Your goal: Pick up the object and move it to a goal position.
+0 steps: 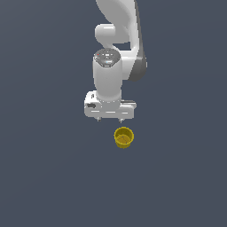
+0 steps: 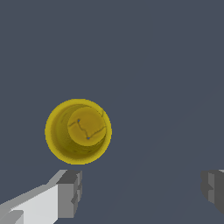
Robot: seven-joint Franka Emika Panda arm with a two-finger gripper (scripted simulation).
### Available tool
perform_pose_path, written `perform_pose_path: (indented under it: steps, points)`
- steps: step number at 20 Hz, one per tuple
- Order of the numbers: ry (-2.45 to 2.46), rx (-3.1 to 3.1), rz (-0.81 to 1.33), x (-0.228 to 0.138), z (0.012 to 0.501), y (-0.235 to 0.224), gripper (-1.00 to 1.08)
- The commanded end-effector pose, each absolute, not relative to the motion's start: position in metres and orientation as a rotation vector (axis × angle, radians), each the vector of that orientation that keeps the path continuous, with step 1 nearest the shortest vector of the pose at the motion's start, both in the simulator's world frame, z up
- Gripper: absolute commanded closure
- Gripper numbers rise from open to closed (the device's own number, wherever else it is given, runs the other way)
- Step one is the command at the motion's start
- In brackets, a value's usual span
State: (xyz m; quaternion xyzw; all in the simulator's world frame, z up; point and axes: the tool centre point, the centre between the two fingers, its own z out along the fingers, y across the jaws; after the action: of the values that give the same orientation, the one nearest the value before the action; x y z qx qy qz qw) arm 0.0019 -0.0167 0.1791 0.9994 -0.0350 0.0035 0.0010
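The object is a small yellow tapered pot (image 1: 123,137) with a rim and a brownish inside. It stands upright on the dark floor, just in front of and slightly to the exterior view's right of my white gripper (image 1: 109,119). The gripper points down, open and empty, above and behind the pot, not touching it. In the wrist view the pot (image 2: 78,131) is seen from above, apart from my gripper (image 2: 142,188), whose two grey fingertips (image 2: 70,192) stand wide apart with nothing between them.
The dark grey floor (image 1: 44,177) stretches all around with no other objects in view. The white arm (image 1: 117,40) rises behind the gripper toward the top of the exterior view.
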Motion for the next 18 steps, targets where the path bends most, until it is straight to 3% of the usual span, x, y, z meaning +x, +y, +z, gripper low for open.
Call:
perform_pose_path:
  steps: [1, 18]
  points:
    - [-0.11, 3.138, 0.011, 0.002, 0.179, -0.017, -0.2]
    - [-0.01, 3.114, 0.028, 0.002, 0.166, -0.002, -0.2]
